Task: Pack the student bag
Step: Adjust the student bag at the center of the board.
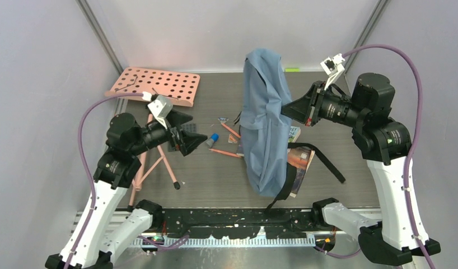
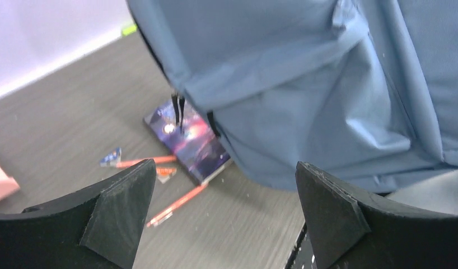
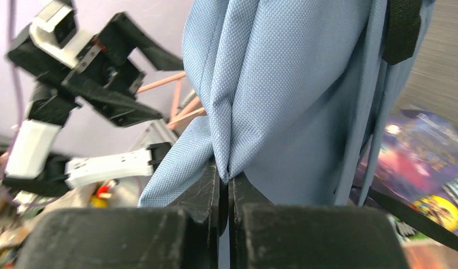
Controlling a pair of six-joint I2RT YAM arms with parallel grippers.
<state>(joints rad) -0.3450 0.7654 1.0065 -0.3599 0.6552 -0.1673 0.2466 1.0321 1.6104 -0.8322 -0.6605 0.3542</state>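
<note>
The blue-grey student bag (image 1: 265, 123) hangs upright in the middle of the table, held up by its fabric. My right gripper (image 1: 288, 110) is shut on a fold of the bag's cloth (image 3: 229, 162). The bag takes up the upper right of the left wrist view (image 2: 305, 84) and the middle of the right wrist view (image 3: 283, 84). My left gripper (image 1: 200, 140) is open and empty, a short way left of the bag, with the table showing between its fingers (image 2: 123, 207). A book with a purple cover (image 2: 187, 140) lies partly under the bag. Orange pencils (image 1: 227, 152) lie left of the bag.
A pink perforated board (image 1: 157, 86) lies at the back left. A pink tripod-like stand (image 1: 159, 165) sits under my left arm. A small blue-capped object (image 1: 212, 139) lies near my left fingers. More books (image 1: 302, 159) and a black strap (image 1: 325, 159) lie right of the bag.
</note>
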